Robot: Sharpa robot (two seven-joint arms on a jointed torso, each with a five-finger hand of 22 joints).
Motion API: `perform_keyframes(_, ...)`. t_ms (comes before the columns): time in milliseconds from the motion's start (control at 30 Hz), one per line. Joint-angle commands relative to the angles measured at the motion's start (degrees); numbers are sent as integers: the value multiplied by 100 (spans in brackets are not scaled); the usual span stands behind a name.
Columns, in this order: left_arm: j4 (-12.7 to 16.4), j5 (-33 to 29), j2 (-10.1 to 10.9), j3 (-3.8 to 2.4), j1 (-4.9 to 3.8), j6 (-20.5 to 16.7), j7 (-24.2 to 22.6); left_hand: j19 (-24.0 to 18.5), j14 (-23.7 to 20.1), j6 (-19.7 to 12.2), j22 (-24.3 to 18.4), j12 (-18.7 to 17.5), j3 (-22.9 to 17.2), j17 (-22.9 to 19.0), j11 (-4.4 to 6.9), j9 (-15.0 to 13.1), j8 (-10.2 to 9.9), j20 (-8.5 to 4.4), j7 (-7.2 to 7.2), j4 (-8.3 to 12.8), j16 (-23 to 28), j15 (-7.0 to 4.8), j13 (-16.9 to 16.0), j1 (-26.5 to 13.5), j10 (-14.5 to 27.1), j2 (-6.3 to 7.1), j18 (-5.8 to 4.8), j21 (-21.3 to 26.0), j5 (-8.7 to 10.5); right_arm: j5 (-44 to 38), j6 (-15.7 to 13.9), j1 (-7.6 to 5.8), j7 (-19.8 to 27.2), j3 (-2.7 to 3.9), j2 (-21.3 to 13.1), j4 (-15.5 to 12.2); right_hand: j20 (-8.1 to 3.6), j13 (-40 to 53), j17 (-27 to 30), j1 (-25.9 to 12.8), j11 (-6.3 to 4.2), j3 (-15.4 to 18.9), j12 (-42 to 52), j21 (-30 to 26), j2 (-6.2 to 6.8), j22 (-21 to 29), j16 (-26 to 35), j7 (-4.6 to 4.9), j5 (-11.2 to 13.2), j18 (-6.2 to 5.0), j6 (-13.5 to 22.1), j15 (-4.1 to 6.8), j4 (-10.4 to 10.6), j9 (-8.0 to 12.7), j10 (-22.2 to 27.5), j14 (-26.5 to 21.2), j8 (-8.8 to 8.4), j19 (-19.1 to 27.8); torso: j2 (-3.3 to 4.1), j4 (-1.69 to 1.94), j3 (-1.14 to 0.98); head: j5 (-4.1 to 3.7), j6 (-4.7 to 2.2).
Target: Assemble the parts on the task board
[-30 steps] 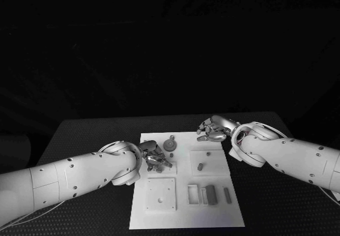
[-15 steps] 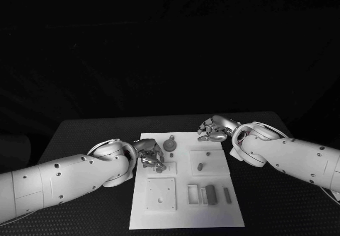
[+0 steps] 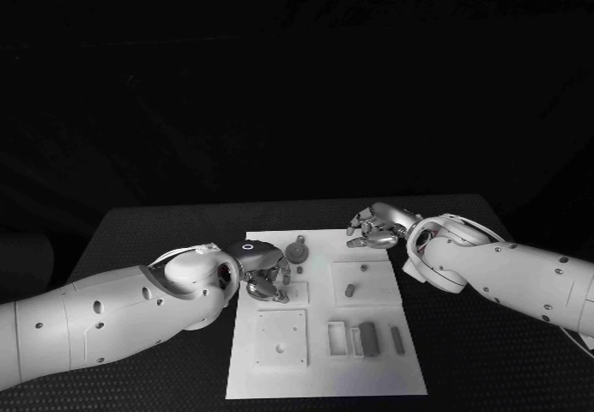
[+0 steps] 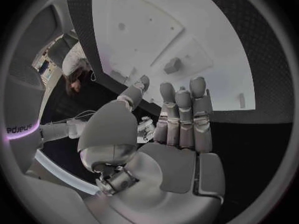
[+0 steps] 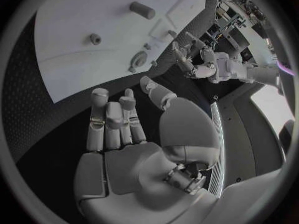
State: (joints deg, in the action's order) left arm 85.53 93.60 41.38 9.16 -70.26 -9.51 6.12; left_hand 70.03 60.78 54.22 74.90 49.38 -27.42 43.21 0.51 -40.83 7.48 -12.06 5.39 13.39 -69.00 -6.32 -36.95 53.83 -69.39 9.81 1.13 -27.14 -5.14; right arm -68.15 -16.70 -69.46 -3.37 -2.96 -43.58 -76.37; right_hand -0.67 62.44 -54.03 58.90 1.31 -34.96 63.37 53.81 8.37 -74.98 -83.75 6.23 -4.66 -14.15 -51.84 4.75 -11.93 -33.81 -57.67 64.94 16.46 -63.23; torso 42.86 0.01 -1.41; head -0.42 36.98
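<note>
The white task board lies mid-table. On it are a round grey part, a small peg, a grey block and a thin bar. My left hand hovers over the board's left side, beside the round part. In the left wrist view its fingers are bent side by side, with nothing in them, above the board and a grey part. My right hand hangs at the board's far right corner, its fingers spread and holding nothing.
The board has raised square plates and slotted frames on its near half. Black table surrounds the board on all sides. In the right wrist view a short cylinder lies on the board.
My left arm has rolled, its forearm swinging up and nearer the camera, and the hand has shifted slightly toward the board's left edge. The right hand has stayed put.
</note>
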Motion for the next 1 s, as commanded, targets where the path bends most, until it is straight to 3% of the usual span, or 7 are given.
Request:
perform_keyframes(33,-8,525,-14,17,-4,141,-161,4,-33,-80,119,-8,-10,-7,17,22,-23,9,45,-25,-15,-16,8,14,-4,46,149,31,31,-5,71,5,64,1,-1,-3,9,-8,9,-48,-3,0,21,-32,-10,-94,37,139,13,-85,-106,3,44,3,55,-42,-33,39,2,-5,-1,-4,6)
perform_keyframes(200,-50,538,-45,93,-4,138,-124,-5,-43,-121,117,-12,-14,-16,-4,83,-59,18,66,-99,-15,2,17,-32,5,92,145,43,127,-4,64,6,64,1,0,19,9,-9,9,-48,-3,1,22,-32,-10,-94,36,140,14,-85,-105,3,46,3,55,-42,-34,38,3,-1,-3,-4,11)
perform_keyframes(233,-65,538,-51,102,-4,139,-118,-2,-44,-152,118,-12,-13,-18,-11,106,-80,19,74,-130,-17,4,18,-53,6,105,147,44,205,-4,58,6,65,1,0,22,9,-9,9,-48,-2,1,22,-32,-10,-94,36,140,14,-85,-105,3,46,3,55,-42,-34,38,3,-1,-2,-5,13)
perform_keyframes(400,-108,538,-52,120,-2,214,-98,-2,-47,-200,120,-7,-57,-25,-23,175,-115,25,88,-193,-24,12,21,-28,8,83,157,50,208,-1,49,6,73,1,1,25,8,-10,9,-48,-2,1,23,-32,-10,-94,36,140,14,-85,-105,3,46,3,55,-42,-34,38,7,-8,-1,-7,22)
perform_keyframes(667,-209,538,-91,149,0,232,-86,-11,-56,-128,131,8,-130,-33,-20,252,-85,35,84,-42,-39,14,21,262,16,-198,167,44,134,1,21,6,86,1,5,24,8,-10,9,-46,-2,0,24,-32,-11,-94,36,140,13,-85,-104,3,46,3,55,-42,-35,37,4,-3,-1,-9,35)
perform_keyframes(1000,-288,539,-146,156,3,339,-104,-17,-61,-27,131,18,-130,-44,-8,325,-35,45,69,83,-51,14,26,430,21,-393,154,32,126,2,25,6,90,1,18,30,7,-12,9,-45,-2,0,25,-31,-12,-95,35,140,13,-85,-103,3,48,3,55,-41,-36,36,2,-6,-2,-21,41)
